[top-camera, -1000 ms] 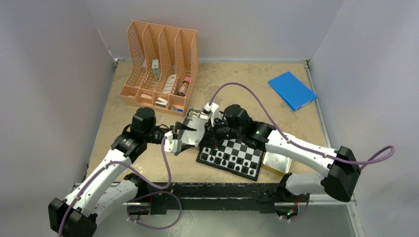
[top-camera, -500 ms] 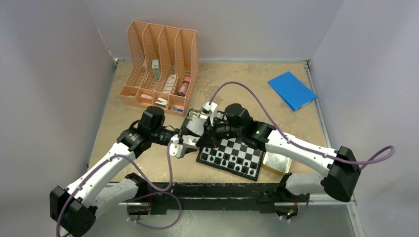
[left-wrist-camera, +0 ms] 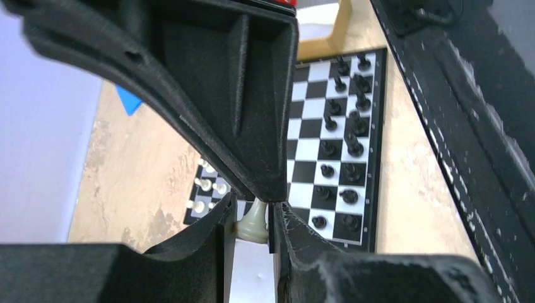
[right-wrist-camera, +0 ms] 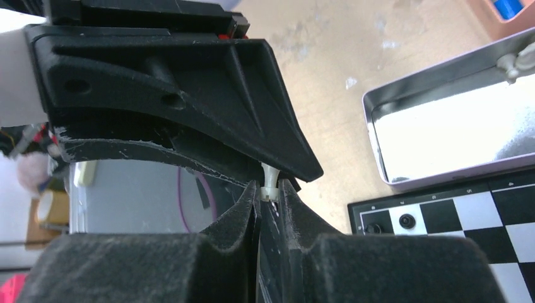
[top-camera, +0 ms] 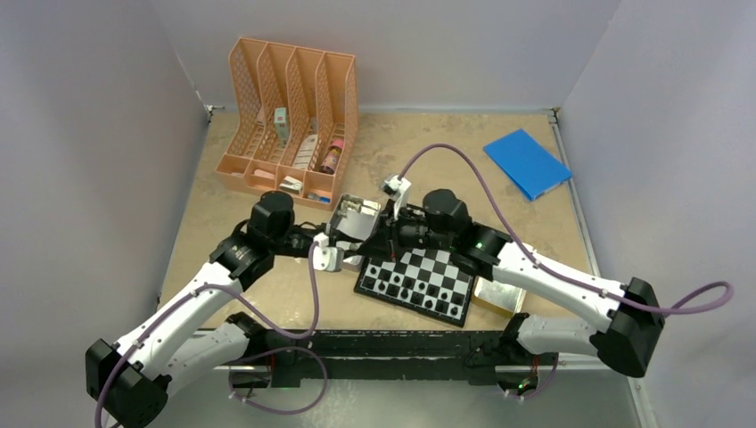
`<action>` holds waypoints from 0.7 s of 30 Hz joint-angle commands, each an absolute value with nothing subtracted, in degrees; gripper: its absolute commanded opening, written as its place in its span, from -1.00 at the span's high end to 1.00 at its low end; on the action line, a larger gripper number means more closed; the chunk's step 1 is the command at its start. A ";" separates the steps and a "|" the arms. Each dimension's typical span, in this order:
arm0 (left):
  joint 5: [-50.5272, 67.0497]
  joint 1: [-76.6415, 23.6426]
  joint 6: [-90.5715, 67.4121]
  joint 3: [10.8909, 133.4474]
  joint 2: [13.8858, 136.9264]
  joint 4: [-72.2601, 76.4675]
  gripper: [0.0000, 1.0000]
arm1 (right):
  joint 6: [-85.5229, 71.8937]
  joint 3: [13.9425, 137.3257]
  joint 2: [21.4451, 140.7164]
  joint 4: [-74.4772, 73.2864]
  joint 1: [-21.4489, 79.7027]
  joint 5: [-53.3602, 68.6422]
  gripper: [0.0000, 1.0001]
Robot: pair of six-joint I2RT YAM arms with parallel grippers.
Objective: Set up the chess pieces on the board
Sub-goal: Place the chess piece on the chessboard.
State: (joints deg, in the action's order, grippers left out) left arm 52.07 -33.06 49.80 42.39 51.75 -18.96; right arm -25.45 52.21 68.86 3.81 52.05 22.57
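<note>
The board [top-camera: 419, 287] lies in front of the arm bases, with black chess pieces [left-wrist-camera: 344, 142] in two rows along its near side and several pale ones [left-wrist-camera: 207, 187] at its far end. My left gripper [left-wrist-camera: 252, 213] is shut on a pale chess piece [left-wrist-camera: 254, 225], over a shiny surface just off the board's left edge. My right gripper [right-wrist-camera: 270, 191] is shut on the same small pale piece [right-wrist-camera: 270, 176], held above the board's far left corner [right-wrist-camera: 404, 218]. In the top view the two grippers [top-camera: 341, 257] [top-camera: 390, 241] stand close together.
An open metal tin [top-camera: 355, 219] sits just behind the board's left corner, and a second tin [top-camera: 499, 296] at its right. An orange file rack [top-camera: 290, 125] stands at the back left. A blue flat object [top-camera: 526, 162] lies at the back right.
My left gripper has moved right toward the board and closed its jaws on a pale piece. My right gripper has shifted slightly up with the same piece.
</note>
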 commanded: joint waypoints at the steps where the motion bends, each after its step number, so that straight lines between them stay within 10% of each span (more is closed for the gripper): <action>1: 52.02 -33.57 31.43 39.94 49.66 -5.79 0.91 | -35.82 47.82 63.22 17.04 50.74 14.66 0.72; 13: 46.36 -35.37 9.24 37.17 52.02 6.24 0.90 | -45.25 40.87 62.05 29.27 50.78 8.35 0.74; 21: 40.59 -35.35 9.03 37.99 51.73 2.80 0.41 | -41.26 44.84 64.50 18.48 50.80 3.00 0.75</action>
